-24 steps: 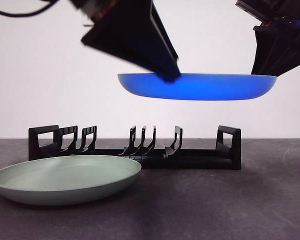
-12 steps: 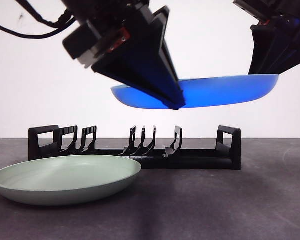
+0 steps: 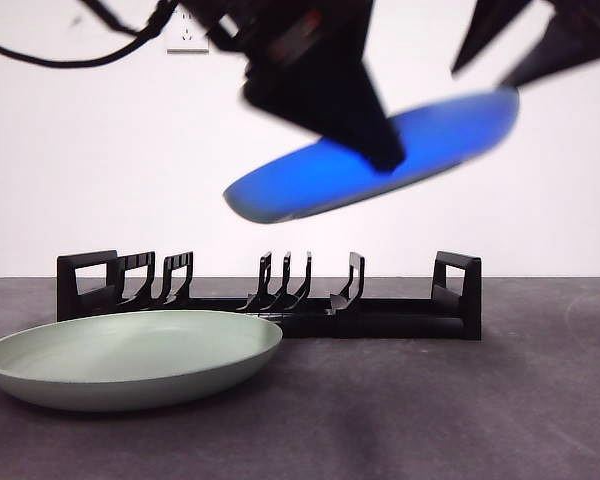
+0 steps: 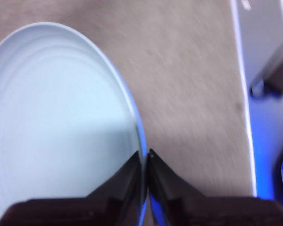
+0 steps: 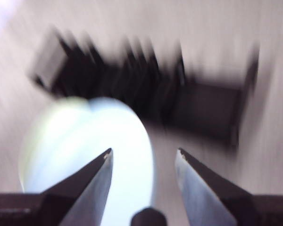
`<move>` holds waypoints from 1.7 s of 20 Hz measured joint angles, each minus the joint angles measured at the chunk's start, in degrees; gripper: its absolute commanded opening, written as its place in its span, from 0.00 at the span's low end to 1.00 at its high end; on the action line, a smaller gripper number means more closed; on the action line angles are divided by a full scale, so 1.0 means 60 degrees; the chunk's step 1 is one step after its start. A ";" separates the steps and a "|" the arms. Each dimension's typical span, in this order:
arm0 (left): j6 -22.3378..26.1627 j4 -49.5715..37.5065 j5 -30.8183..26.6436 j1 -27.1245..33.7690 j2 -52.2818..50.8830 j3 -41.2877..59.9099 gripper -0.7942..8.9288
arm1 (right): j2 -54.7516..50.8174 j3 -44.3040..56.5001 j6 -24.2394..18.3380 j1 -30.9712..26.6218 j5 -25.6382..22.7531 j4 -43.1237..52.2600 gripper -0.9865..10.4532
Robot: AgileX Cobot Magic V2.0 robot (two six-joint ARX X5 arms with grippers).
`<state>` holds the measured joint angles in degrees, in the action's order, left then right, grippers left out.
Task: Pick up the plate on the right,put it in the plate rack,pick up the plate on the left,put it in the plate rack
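The blue plate (image 3: 300, 190) hangs tilted above the plate rack (image 3: 400, 315), its right end higher. My left gripper (image 3: 385, 160) is shut on its rim; in the left wrist view the jaws (image 4: 145, 153) pinch the edge of the plate (image 4: 61, 117), which looks pale there. My right gripper (image 3: 510, 50) is up at the top right, off the plate, and open (image 5: 142, 153) with nothing between its fingers. Its blurred view shows the rack (image 5: 146, 89) and a pale plate shape (image 5: 85, 141); I cannot tell which plate that is. The green plate (image 3: 130, 355) lies flat at the front left.
The rack stands along the back of the dark table (image 3: 480, 400), with a loop handle (image 3: 458, 290) at each end. A white wall with a socket (image 3: 185, 38) is behind.
The blue plate has tipped from level to tilted, right end up. The right gripper has come off its right rim and risen. The left gripper has swung right, and closed on the plate.
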<state>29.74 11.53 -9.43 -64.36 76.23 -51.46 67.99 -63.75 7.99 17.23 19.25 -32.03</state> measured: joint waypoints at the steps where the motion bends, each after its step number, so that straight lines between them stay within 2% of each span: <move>1: -0.0503 -0.0240 -0.0135 0.0131 -0.0047 -0.0058 0.07 | -0.0233 -0.0007 0.0066 0.0000 -0.0142 0.0448 0.28; 4: -0.1978 -0.0656 -0.0350 0.0980 -0.0306 -0.0120 0.07 | -0.0845 -0.0044 0.0171 -0.0022 -0.0994 0.1330 0.28; 6: -0.2765 -0.0652 -0.0328 0.1796 -0.0543 -0.0120 0.07 | -0.1078 -0.0051 0.0182 -0.0069 -0.1628 0.1355 0.28; 8: -0.3311 -0.0656 0.0117 0.2656 -0.0849 -0.0120 0.07 | -0.1122 -0.0051 0.0204 -0.0175 -0.1967 0.1344 0.28; 14: -0.4393 -0.1370 0.2608 0.4739 -0.1253 -0.0120 0.07 | -0.1100 -0.0051 0.0204 -0.0332 -0.1996 0.1271 0.28; 18: -0.5308 -0.1876 0.4747 0.6269 -0.1228 -0.0120 0.07 | -0.1100 -0.0051 0.0204 -0.0332 -0.1996 0.1271 0.28; 22: -0.6226 -0.2856 0.6393 0.7493 -0.1045 -0.0120 0.07 | -0.1078 -0.0051 0.0204 -0.0332 -0.1996 0.1271 0.28; 27: -0.7508 -0.4065 0.7879 0.8626 -0.0495 -0.0120 0.07 | -0.0969 -0.0051 0.0204 -0.0332 -0.1996 0.1271 0.28; 34: -0.8564 -0.4823 0.8659 0.9358 0.0273 -0.0120 0.07 | -0.0725 -0.0051 0.0204 -0.0332 -0.1996 0.1271 0.28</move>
<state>-21.65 -17.41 42.52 -8.21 77.87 -52.18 63.64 -64.05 9.21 15.25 7.27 -24.40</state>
